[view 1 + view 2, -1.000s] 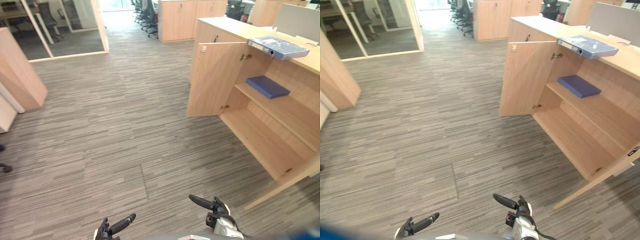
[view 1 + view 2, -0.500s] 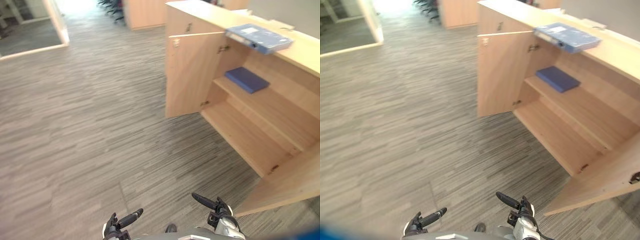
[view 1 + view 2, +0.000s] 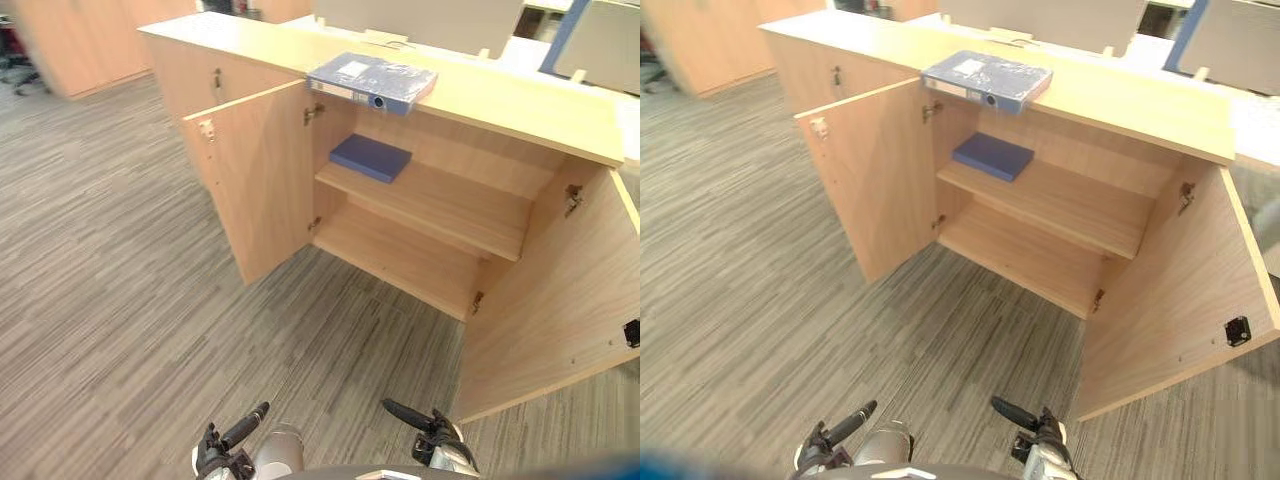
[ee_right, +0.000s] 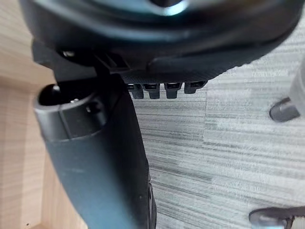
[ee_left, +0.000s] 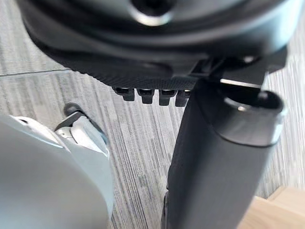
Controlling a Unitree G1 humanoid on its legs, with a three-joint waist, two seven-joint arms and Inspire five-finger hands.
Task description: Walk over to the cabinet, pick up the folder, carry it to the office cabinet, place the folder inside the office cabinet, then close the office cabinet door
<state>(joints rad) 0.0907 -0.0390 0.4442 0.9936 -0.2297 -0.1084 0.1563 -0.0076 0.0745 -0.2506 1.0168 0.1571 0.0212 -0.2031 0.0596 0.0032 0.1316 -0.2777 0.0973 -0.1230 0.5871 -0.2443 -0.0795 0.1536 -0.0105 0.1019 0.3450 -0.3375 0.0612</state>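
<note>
Right now you are at the approach step, by my reading: the pale-blue lever-arch folder [image 3: 372,80] lies flat on top of the light wooden cabinet [image 3: 500,100], near its front edge above the left half of the opening, and neither hand is on it. Your left hand [image 3: 240,434] and right hand [image 3: 428,424] hang low at the near edge of the eye views, over the grey striped carpet [image 3: 120,300], well apart from the cabinet. Both are relaxed with fingers extended and carry nothing; the wrist views show bare carpet past the fingers.

Your next move calls for closing the gap, then raising the hands to the cabinet top to take the folder.

Both cabinet doors stand wide open, the left door [image 3: 260,180] swung out to the left and the right door [image 3: 545,310] swung toward you. Inside, a dark-blue flat folder [image 3: 370,157] lies at the left end of the upper shelf [image 3: 450,205]. I see bare wood on the rest of that shelf and on the lower shelf [image 3: 400,260], so there looks to be room for the pale-blue folder on either.
</note>
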